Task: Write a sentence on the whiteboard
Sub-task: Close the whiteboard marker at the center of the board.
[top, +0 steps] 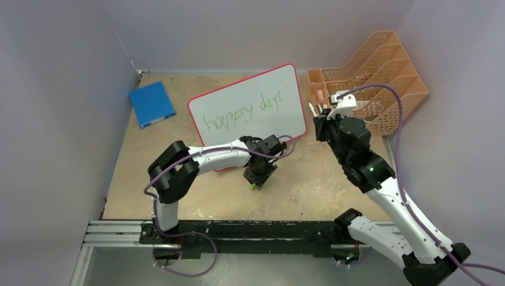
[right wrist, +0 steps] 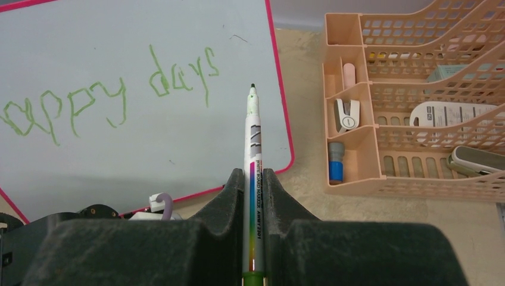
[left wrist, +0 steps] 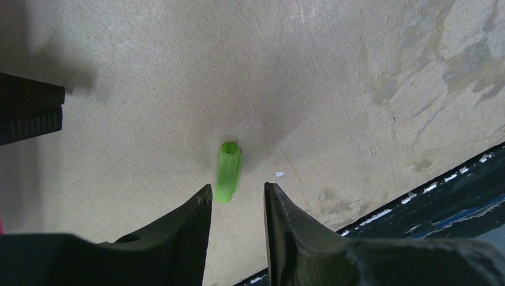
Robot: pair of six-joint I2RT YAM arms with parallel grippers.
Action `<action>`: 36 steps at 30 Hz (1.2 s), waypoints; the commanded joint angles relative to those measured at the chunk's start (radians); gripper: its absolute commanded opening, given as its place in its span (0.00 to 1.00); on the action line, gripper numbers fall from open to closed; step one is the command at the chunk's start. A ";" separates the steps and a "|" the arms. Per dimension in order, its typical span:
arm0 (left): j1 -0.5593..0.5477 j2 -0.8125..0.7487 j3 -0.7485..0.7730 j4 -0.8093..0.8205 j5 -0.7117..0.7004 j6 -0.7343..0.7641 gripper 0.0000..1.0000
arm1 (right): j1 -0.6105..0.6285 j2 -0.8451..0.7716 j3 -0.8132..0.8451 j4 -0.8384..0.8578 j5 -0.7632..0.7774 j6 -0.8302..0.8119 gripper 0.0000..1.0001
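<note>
The whiteboard (top: 250, 89) leans at the back of the table, red-rimmed, and it fills the left of the right wrist view (right wrist: 89, 155). The sentence (top: 247, 112) reads "happy days" in thin green letters (right wrist: 113, 89). My right gripper (right wrist: 253, 174) is shut on a white marker (right wrist: 252, 137), uncapped, whose tip points at the board's right edge. In the top view that gripper (top: 318, 116) hovers right of the board. My left gripper (left wrist: 238, 187) hangs low over the table, jaws apart with nothing between them. A green cap (left wrist: 228, 171) lies on the table just beyond its fingertips.
An orange mesh desk organiser (top: 372, 77) stands at the back right, holding a stapler and small items (right wrist: 417, 149). A blue square pad (top: 151, 103) lies at the back left. A black rail (top: 238, 229) runs along the near table edge. Grey walls close in on three sides.
</note>
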 commanded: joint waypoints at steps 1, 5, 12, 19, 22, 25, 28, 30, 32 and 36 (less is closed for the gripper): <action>0.002 0.006 0.029 0.001 0.040 0.019 0.34 | -0.001 -0.008 0.007 0.052 0.029 -0.012 0.00; 0.002 0.001 0.008 0.003 0.044 0.015 0.33 | -0.001 -0.006 0.007 0.052 0.027 -0.013 0.00; 0.003 -0.011 -0.028 0.012 0.046 0.014 0.31 | -0.001 -0.003 0.011 0.051 0.025 -0.014 0.00; 0.005 -0.011 -0.053 0.021 0.039 0.011 0.31 | -0.001 -0.006 0.013 0.047 0.025 -0.015 0.00; 0.005 -0.009 -0.056 0.026 0.039 0.012 0.30 | -0.001 -0.005 0.015 0.046 0.026 -0.015 0.00; 0.007 -0.007 -0.062 0.033 0.033 0.010 0.30 | -0.001 -0.008 0.015 0.044 0.026 -0.015 0.00; 0.007 -0.003 -0.070 0.049 0.031 0.010 0.29 | -0.001 -0.006 0.015 0.043 0.025 -0.015 0.00; 0.006 0.005 -0.074 0.059 0.030 0.010 0.28 | -0.001 -0.005 0.016 0.043 0.023 -0.014 0.00; 0.007 0.011 -0.079 0.067 0.029 0.013 0.27 | -0.001 -0.002 0.020 0.041 0.023 -0.015 0.00; 0.006 -0.002 -0.106 0.097 0.006 0.026 0.19 | -0.001 0.004 0.030 0.030 0.015 -0.020 0.00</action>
